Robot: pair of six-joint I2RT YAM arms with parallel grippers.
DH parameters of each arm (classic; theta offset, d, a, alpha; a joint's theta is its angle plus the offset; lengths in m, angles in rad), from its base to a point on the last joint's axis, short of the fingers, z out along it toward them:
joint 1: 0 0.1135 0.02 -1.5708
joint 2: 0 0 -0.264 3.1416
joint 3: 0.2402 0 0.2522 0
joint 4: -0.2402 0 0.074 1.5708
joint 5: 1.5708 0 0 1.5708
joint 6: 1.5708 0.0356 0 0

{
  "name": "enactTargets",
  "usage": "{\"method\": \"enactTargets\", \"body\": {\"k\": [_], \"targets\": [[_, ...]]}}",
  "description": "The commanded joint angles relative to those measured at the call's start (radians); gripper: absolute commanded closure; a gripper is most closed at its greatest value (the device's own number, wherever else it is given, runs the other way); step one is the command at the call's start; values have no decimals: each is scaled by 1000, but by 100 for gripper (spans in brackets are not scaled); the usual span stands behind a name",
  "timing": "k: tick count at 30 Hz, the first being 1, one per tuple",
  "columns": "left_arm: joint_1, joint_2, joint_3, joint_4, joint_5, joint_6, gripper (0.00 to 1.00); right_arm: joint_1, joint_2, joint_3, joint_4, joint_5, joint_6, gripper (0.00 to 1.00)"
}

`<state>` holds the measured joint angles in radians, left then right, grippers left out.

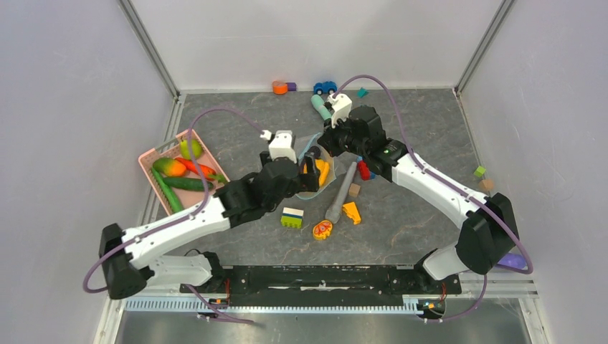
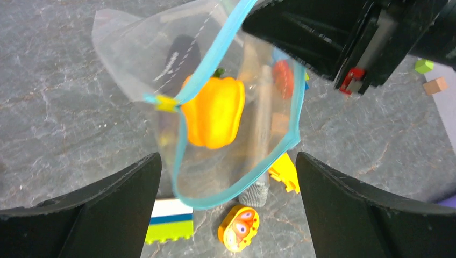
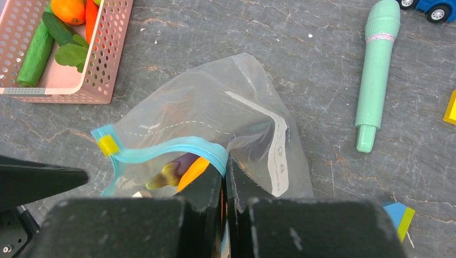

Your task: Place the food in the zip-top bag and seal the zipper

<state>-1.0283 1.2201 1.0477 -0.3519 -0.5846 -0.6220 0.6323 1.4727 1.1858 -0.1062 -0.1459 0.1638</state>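
Teal zipper (image 3: pixel 177 146) clamped in R pincer (image 3: pixel 225 164); L pincer (image 2: pixel 227 160) spread wide, empty, over zip-top bag (image 2: pixel 134 45).

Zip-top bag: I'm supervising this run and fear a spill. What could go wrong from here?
1. The right pincer alone pinches the zipper rim; a slip could drop the zip-top bag and spill the yellow pepper.
2. The left pincer hovers open over the mouth and might snag the rim on lifting.
3. More food sits in the pink basket; sealing now would leave it out.
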Motion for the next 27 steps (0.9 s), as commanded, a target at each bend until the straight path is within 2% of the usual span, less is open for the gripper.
{"method": "enactTargets", "body": {"k": [1, 5, 9, 11, 13, 14, 18, 20, 25, 27], "targets": [[-3, -119, -91, -75, 32, -104, 0, -6, 9, 55, 19, -5, 5, 94], [-4, -135, -158, -84, -76, -193, 0, -5, 13, 58, 19, -13, 8, 94], [-4, -42, -165, 12, -39, -214, 0, -5, 20, 62, 16, -22, 11, 94], [-4, 15, -151, 71, -8, -209, 4, -5, 23, 64, 14, -29, 12, 94], [-4, 71, -125, 84, -24, -219, 12, -5, 24, 66, 13, -35, 11, 94], [-3, 99, -111, 71, -47, -227, 21, -6, 24, 67, 11, -34, 8, 94], [-2, 167, -49, -26, -168, -285, 71, -5, 20, 74, 7, -43, -22, 93], [-2, 179, -26, -59, -217, -283, 97, -5, 22, 76, 7, -62, -38, 88], [-1, 122, 11, -41, -279, -228, 98, -5, 49, 119, -38, -98, -94, 80], [-1, 81, 13, -8, -285, -200, 98, -4, 71, 156, -89, -87, -128, 73]]}}
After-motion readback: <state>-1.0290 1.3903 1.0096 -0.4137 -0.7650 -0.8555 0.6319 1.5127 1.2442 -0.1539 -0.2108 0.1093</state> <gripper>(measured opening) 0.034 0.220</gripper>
